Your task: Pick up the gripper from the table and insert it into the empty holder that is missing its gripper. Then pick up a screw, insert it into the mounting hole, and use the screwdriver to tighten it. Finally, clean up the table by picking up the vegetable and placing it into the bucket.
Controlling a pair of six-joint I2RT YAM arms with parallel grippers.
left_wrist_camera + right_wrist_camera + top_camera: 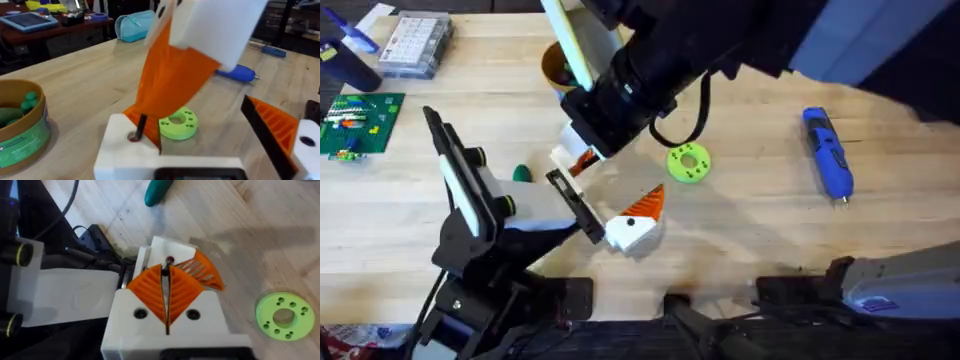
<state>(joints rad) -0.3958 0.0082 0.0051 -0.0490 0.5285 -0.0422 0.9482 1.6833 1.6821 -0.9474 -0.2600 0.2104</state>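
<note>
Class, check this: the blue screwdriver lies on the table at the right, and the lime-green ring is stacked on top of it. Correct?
Not quite. The screwdriver does lie on the table at the right, but the lime-green ring lies flat on the bare wood, well apart from it, as the overhead view shows.

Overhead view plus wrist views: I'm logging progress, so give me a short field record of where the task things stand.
right pincer: shut on the screw, above the white block
screw: upright, tip at the block's mounting hole
screwdriver: lying on the table, untouched
vegetable: on the table, outside the bucket
bucket: far side, partly hidden
</note>
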